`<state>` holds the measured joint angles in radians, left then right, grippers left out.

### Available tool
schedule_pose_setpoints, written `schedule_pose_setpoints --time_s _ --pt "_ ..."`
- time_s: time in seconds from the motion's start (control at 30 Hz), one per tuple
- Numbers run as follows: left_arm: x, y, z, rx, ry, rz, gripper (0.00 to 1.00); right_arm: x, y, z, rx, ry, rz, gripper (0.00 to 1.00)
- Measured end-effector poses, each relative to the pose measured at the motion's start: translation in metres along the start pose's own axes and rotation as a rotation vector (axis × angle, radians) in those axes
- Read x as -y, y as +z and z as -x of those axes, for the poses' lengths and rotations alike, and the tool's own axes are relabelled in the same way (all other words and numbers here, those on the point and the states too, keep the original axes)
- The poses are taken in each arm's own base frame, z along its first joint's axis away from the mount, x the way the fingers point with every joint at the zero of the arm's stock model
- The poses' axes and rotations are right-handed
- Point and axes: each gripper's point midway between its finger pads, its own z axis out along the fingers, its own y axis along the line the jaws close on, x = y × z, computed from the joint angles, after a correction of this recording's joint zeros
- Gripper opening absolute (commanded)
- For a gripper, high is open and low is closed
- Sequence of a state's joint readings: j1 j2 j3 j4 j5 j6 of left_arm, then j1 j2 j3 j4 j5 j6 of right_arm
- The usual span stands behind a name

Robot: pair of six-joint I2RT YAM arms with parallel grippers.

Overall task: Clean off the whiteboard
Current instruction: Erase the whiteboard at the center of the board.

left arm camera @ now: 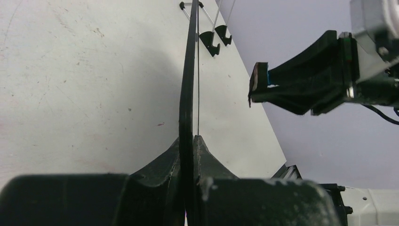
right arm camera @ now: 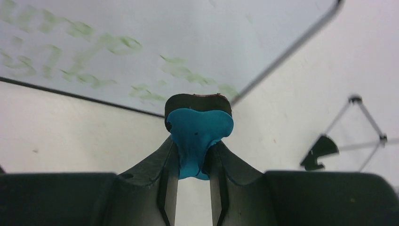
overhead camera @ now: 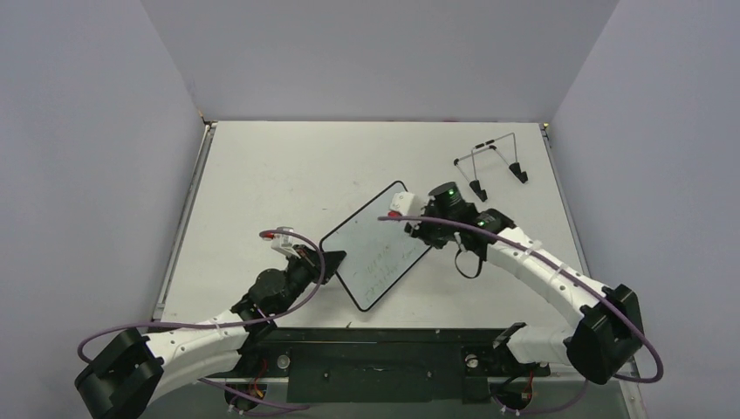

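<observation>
Left end effector (left arm camera: 188, 143) clamps the whiteboard (overhead camera: 375, 249); right end effector (right arm camera: 194, 151) pinches blue eraser (right arm camera: 200, 125) beside its face.

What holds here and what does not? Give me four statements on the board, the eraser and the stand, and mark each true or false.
1. The left jaws are shut on the rim of the whiteboard. True.
2. The whiteboard is wiped clean. False: green writing shows on its surface.
3. The right jaws are shut on a blue eraser. True.
4. The whiteboard rests on the wire stand. False: the stand is apart from the board, with nothing on it.
</observation>
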<state>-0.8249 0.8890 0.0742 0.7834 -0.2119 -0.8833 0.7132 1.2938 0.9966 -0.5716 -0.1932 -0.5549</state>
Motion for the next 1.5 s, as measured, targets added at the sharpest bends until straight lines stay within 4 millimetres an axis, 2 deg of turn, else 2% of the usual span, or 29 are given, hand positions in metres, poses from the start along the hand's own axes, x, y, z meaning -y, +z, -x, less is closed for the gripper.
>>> schedule_pose_setpoints --time_s 0.07,0.17,0.27,0.33,0.4,0.47,0.57,0.63,0.93,1.0,1.27,1.37,1.5 --pt "0.001 -0.002 0.002 0.003 0.015 -0.003 0.0 0.025 -0.013 -0.026 -0.033 0.078 -0.064 0.0" --pt "0.001 -0.004 0.004 0.008 0.031 -0.009 0.0 0.05 -0.021 -0.092 -0.161 0.246 -0.121 0.0" --pt "0.0 -0.008 0.004 0.011 0.039 -0.011 0.0 0.055 -0.021 -0.156 -0.302 0.408 -0.119 0.0" --pt "0.0 -0.009 0.004 0.013 0.041 -0.014 0.0 0.054 -0.017 -0.191 -0.386 0.498 -0.101 0.0" --pt "0.0 -0.01 0.005 0.015 0.046 -0.017 0.0 0.05 -0.01 -0.217 -0.451 0.562 -0.069 0.0" --pt "-0.001 -0.011 0.005 0.018 0.049 -0.019 0.0 0.044 -0.004 -0.234 -0.496 0.599 -0.037 0.0" --pt "-0.002 -0.013 0.005 0.019 0.049 -0.019 0.0 0.045 0.0 -0.239 -0.513 0.608 -0.029 0.03" --pt "-0.003 -0.013 0.004 0.02 0.048 -0.019 0.0 0.047 0.001 -0.24 -0.518 0.608 -0.029 0.08" --pt "-0.003 -0.015 0.004 0.023 0.047 -0.024 0.0 0.05 0.001 -0.243 -0.509 0.649 -0.03 0.47" --pt "-0.004 -0.016 0.004 0.023 0.046 -0.023 0.0 0.053 0.0 -0.245 -0.49 0.67 -0.035 0.51" --pt "-0.004 -0.016 0.004 0.025 0.046 -0.024 0.0 0.055 -0.006 -0.253 -0.415 0.765 -0.04 0.56" --pt "-0.004 -0.016 0.004 0.024 0.046 -0.024 0.0 0.052 -0.01 -0.248 -0.38 0.762 -0.046 0.59" --pt "-0.005 -0.016 0.004 0.024 0.046 -0.024 0.0 0.058 -0.016 -0.238 -0.325 0.722 -0.08 0.6"
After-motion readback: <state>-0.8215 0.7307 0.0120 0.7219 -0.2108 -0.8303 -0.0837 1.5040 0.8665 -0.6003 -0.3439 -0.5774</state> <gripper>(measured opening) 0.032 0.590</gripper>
